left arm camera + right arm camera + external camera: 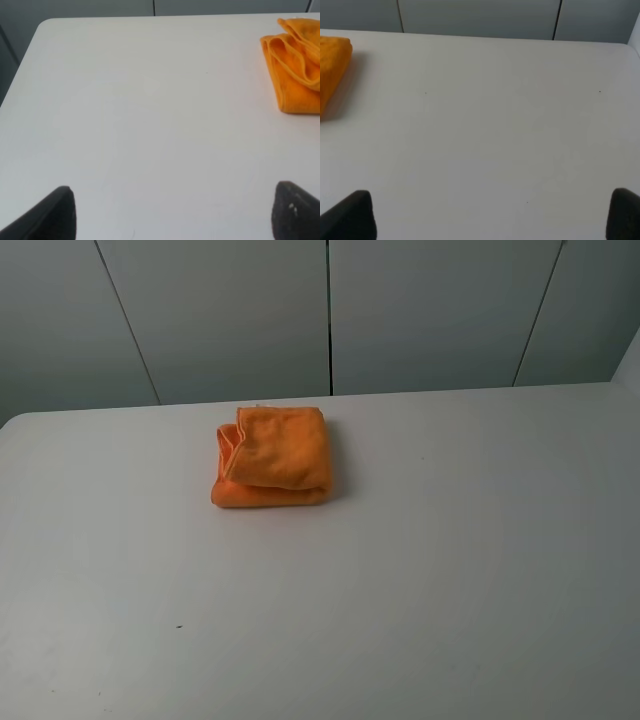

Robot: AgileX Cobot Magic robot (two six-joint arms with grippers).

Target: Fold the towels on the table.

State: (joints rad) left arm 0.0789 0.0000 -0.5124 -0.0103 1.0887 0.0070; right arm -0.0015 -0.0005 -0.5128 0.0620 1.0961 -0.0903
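- The orange towel (271, 458) lies folded in a thick bundle on the white counter (450, 570), toward its far edge.
- The folding looks done; I judge the good step is to keep both arms away from the towel.
- The left claw (170, 212) and the right claw (492, 216) stand wide, empty, well apart from the towel, above bare counter.

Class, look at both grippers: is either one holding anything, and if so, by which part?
Nothing is held. The left gripper and right gripper are open over bare table, clear of the folded orange towel.
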